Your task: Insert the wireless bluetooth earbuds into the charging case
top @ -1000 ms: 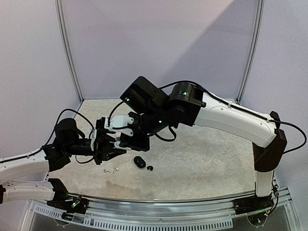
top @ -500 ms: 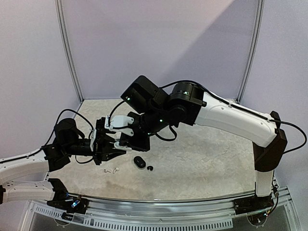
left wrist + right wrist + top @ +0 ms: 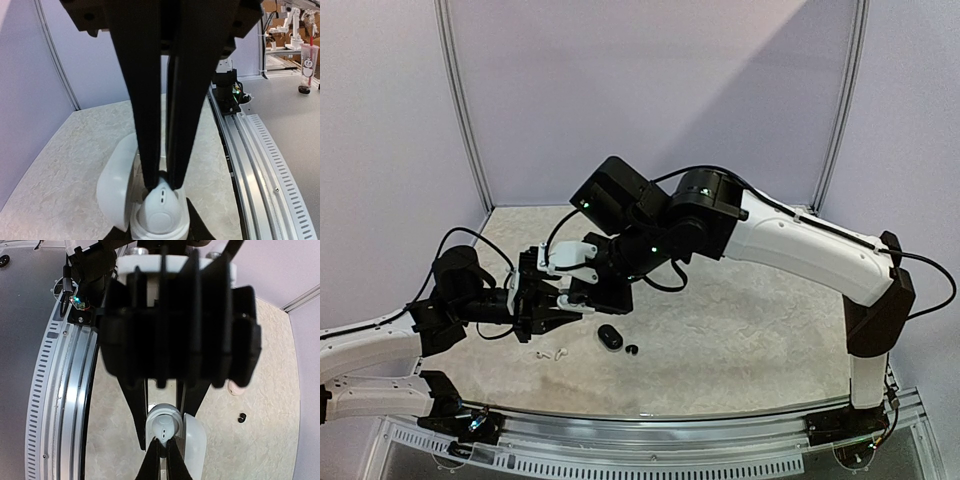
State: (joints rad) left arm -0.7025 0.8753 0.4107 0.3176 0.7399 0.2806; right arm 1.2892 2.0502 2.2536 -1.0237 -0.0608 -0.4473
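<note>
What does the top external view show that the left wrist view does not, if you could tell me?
Only top external: the black case, a black earbud near it and pale earbuds, all lying on the table. Only left wrist: a close look at the open white charging case, its rim pinched by the left gripper. Both: the marbled table and the front rail.

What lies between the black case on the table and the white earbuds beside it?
Only bare tabletop separates the black case from the white earbuds; the top external view shows it.
</note>
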